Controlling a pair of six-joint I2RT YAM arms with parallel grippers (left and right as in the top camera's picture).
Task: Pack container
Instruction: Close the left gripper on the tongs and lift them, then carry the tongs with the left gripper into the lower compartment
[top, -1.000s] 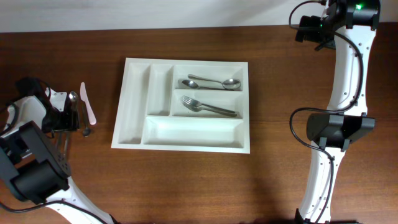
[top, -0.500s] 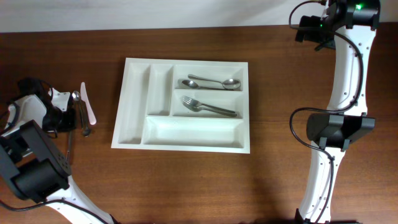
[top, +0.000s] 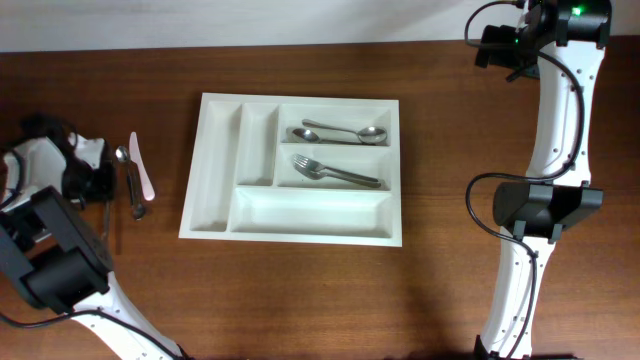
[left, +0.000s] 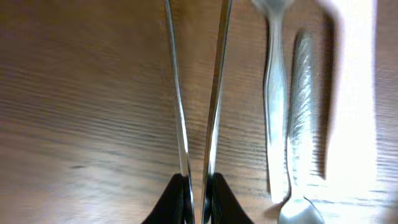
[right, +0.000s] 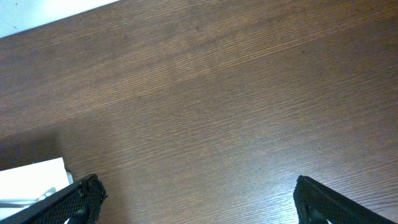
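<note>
**Tray lies at 3 o'clock from the left jaws**

The tray (top: 310, 212) sits mid-surface (top: 450, 150), with its long axis running 9-to-3. Its upper long compartment holds spoons (top: 340, 132) and the middle one holds forks (top: 335, 172). The lower long compartment and both narrow upright ones are bare.

Loose cutlery lies well apart at the tray's 9 o'clock: a plastic knife (top: 141, 170) and two spoons (left: 277, 124), each running roughly 12-to-6. The left jaws are just beside these pieces, so the left arm (top: 45, 215) is judged the nearer one.

The left jaws are set narrowly, and two thin metal strips (left: 177, 93) run out from between them. They clamp the strips. The right jaws are spread wide and hold nothing, well apart at the tray's 2 o'clock.
</note>
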